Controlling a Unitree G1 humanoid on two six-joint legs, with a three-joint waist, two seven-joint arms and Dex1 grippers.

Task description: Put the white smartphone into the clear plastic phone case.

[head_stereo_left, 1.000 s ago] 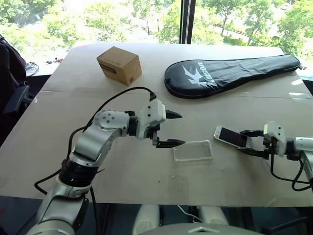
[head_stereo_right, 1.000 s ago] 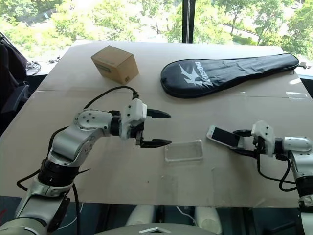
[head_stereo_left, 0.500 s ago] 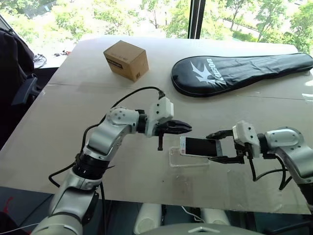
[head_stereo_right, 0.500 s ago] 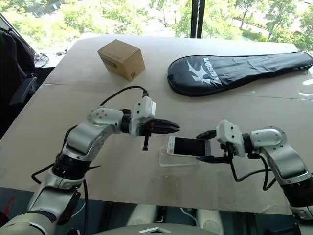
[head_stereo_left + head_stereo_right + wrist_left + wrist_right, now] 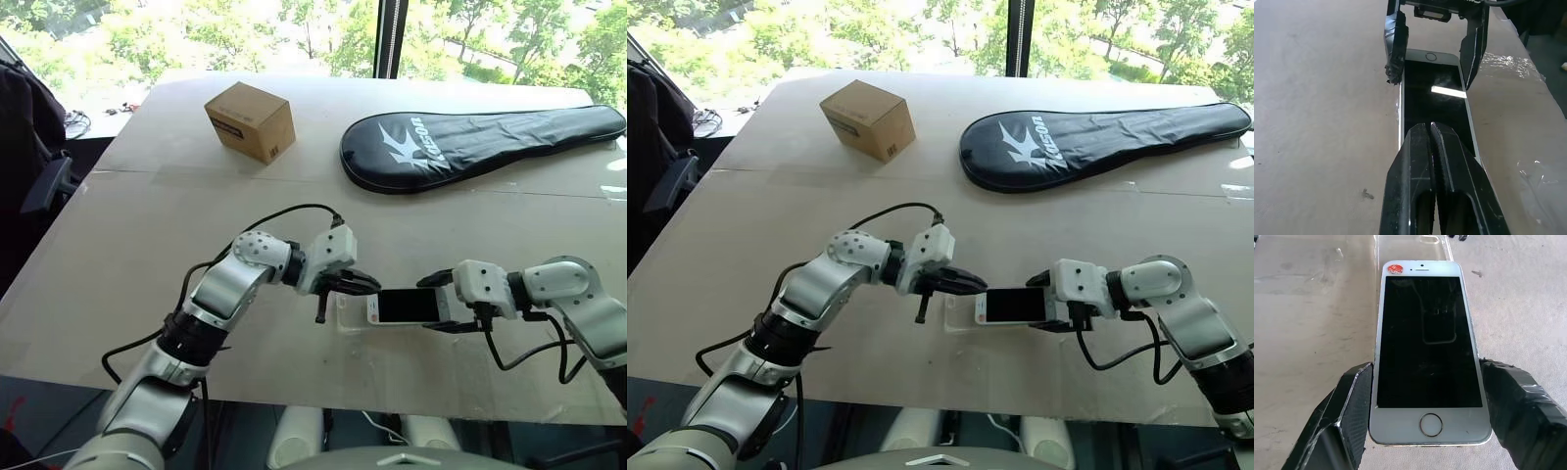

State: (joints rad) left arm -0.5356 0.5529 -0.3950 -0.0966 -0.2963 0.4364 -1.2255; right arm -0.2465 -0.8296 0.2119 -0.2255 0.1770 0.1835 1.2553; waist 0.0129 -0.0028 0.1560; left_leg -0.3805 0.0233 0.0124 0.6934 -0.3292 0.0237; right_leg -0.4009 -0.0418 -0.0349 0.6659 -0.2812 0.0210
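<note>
My right gripper [image 5: 443, 306] has its jaws spread wide and clamped on the two long edges of the white smartphone [image 5: 407, 305], near the home-button end, holding it screen up and close to level. My left gripper [image 5: 364, 286] has its jaws pressed together with nothing between them, the tips resting at the phone's far end, right over the clear plastic phone case [image 5: 350, 311]. From my head, the phone sits at about 12 o'clock on the table [image 5: 147, 206], its far end over the case, whose glinting edge peeks out beyond it toward 9 o'clock; I cannot tell whether that end is already seated. To do this step well, I judge I should keep the phone's long sides parallel with the shell's walls, tuck the far end under the lip first, then lower the near end, using my closed left tips to pin the light shell so it does not skate away. Pressing off-centre could tip the case or pop a corner out. Farther out, toward 11 o'clock, stands a cardboard box [image 5: 250, 120], and toward 1 o'clock lies a black racket cover [image 5: 470, 147]. Counted: one phone, one case, one box, one cover, two grippers.
</note>
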